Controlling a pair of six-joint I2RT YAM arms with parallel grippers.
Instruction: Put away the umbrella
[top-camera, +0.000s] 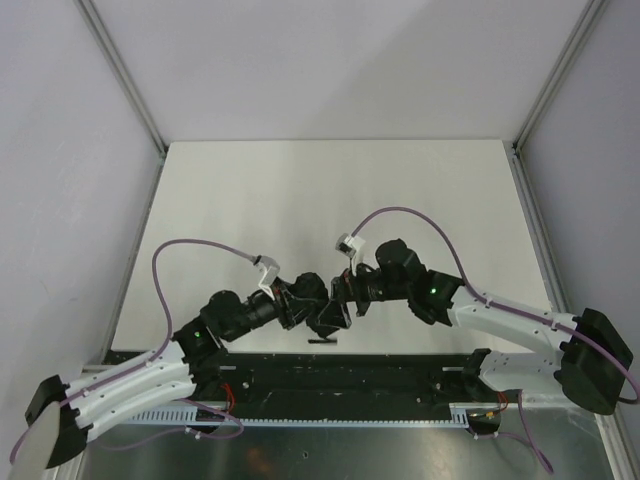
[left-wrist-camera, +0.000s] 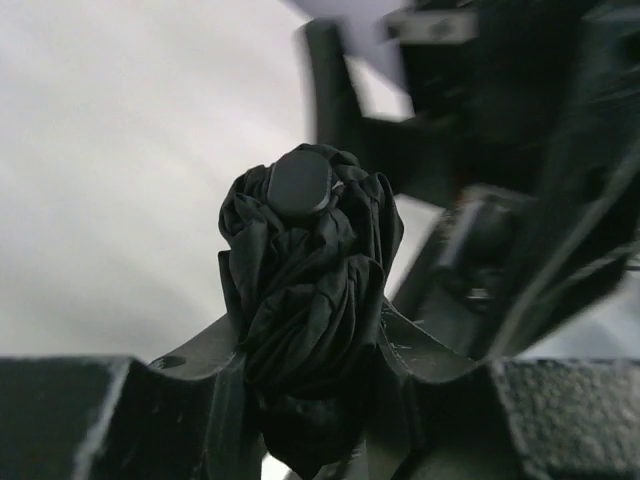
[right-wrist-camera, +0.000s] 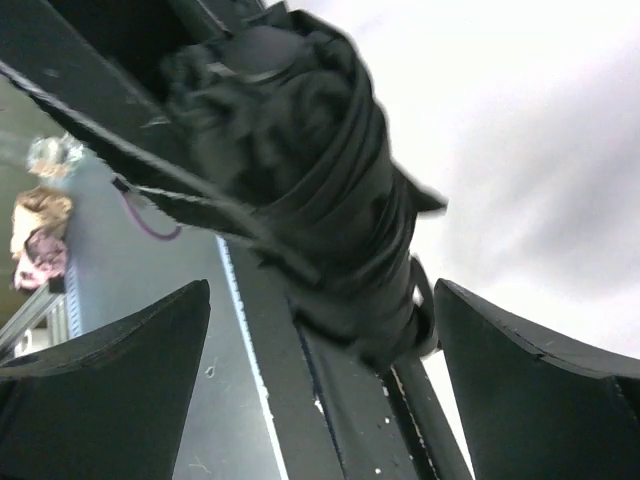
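Matte, creased cloth umbrella (left-wrist-camera: 305, 290)

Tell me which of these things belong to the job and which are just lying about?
Part of the job: the black folded fabric umbrella; the left gripper, clamped on it; the right gripper, open either side of it.
Just there: the white tabletop; the thin purple cables looping off the arms.

How many things are here
One umbrella (left-wrist-camera: 305, 290), one table (top-camera: 330, 190), two arms: left arm (top-camera: 130, 380) at 8 o'clock, right arm (top-camera: 510, 320) at 4 o'clock.
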